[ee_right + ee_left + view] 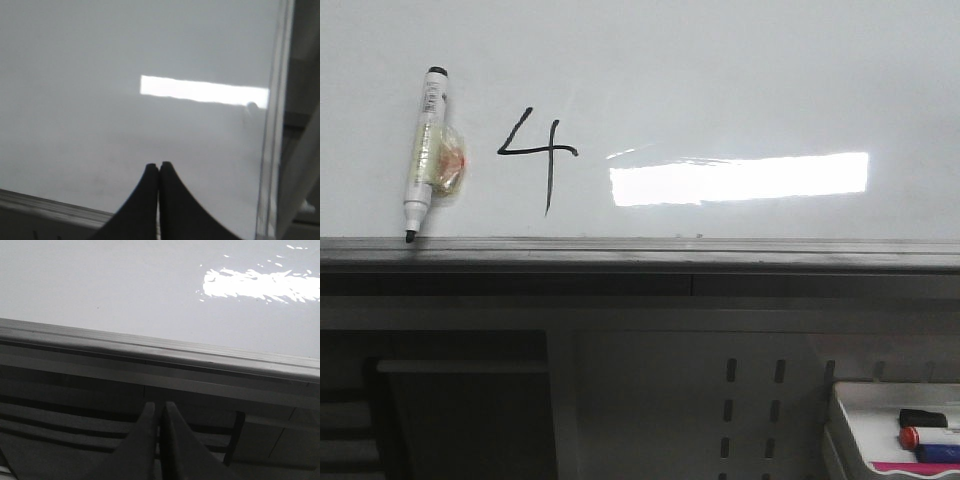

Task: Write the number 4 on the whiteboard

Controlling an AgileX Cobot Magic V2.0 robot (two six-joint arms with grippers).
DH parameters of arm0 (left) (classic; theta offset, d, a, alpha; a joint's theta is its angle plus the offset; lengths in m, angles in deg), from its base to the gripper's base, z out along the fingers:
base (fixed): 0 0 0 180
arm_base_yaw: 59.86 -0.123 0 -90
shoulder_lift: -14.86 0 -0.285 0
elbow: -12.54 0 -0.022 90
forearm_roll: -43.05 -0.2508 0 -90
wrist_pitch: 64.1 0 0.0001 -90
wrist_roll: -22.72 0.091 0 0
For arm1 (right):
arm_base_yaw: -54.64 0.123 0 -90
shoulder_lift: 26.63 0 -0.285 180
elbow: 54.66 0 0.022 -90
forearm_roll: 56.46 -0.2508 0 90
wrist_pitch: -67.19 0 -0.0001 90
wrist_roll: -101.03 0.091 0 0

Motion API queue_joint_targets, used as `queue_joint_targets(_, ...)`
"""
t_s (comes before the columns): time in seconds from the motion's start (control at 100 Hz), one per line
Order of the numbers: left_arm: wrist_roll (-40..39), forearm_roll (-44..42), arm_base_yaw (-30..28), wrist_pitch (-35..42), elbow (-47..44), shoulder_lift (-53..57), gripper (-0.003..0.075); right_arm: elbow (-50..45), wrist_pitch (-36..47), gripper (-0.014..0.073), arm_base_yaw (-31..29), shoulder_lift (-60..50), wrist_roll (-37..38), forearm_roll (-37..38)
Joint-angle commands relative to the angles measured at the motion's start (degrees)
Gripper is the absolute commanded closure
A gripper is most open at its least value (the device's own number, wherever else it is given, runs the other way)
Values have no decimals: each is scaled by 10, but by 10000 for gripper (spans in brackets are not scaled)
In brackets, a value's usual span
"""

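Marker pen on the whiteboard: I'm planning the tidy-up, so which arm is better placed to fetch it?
Probably the left: the marker pen lies left of the number 4, on that arm's side of the whiteboard. Left gripper and right gripper are both shut, empty.

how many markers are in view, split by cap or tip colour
black tip, white marker lying on the whiteboard beside the number 4: 1
black cap, in the tray: 1
red cap, in the tray: 1
blue, in the tray: 1
total: 4
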Motion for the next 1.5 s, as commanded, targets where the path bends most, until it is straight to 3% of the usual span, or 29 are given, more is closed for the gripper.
queue_joint_targets(0.0,-5,0,0,26,-20,14,741,-23,62,658,-39,-5,28,-2)
queue_joint_targets(0.42,-5,0,0,26,-20,14,741,-179,50,658,-59,-114,56,-2)
queue_joint_targets(0.62,-5,0,0,26,-20,14,741,-180,-67,658,-59,-157,56,0)
queue_joint_targets(1.49,-5,0,0,26,-20,14,741,-180,-65,658,-59,-157,56,0)
